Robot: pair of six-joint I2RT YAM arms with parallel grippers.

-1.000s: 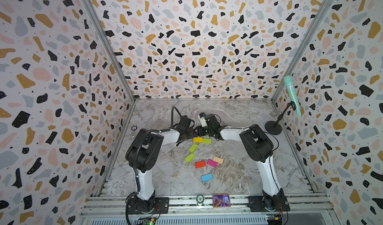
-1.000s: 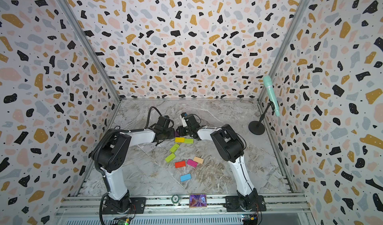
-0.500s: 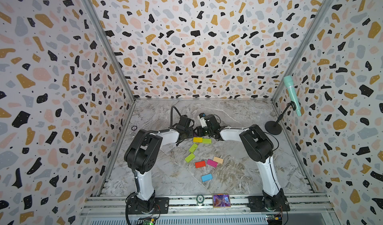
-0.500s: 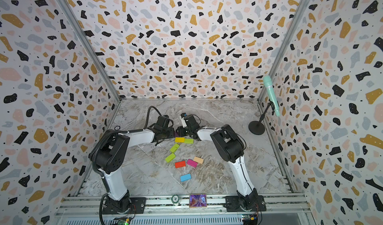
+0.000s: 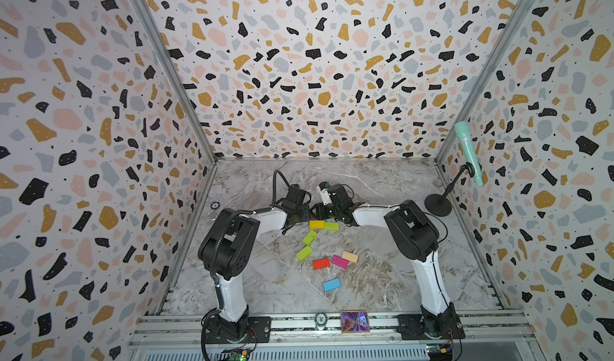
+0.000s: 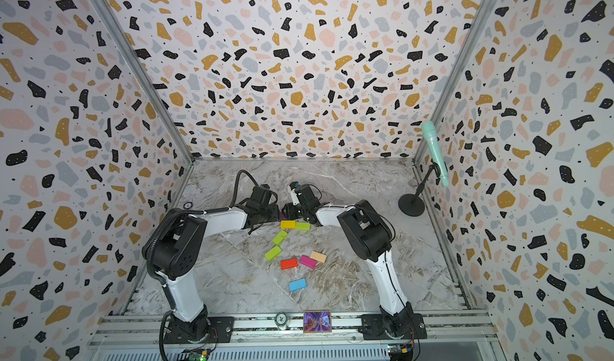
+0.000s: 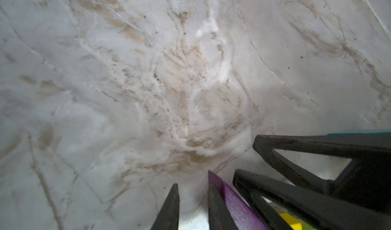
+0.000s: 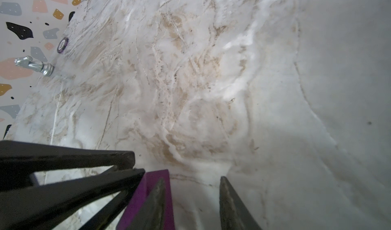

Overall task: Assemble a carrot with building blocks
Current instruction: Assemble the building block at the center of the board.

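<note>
Left hand (image 7: 192, 185) and right hand (image 8: 192, 178), both spread empty, flank the pointed purple block (image 7: 236, 207).

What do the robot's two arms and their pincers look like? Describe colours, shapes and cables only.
The left arm and right arm match: white shells, bulky black joints, black bases on a silver rail. A ribbed black cable runs along the left arm's shoulder. The left pincer and right pincer have slim, pointed black fingers with triangular openings.

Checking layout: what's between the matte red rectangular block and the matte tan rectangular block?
A matte magenta rectangular block, seen in both top views.
</note>
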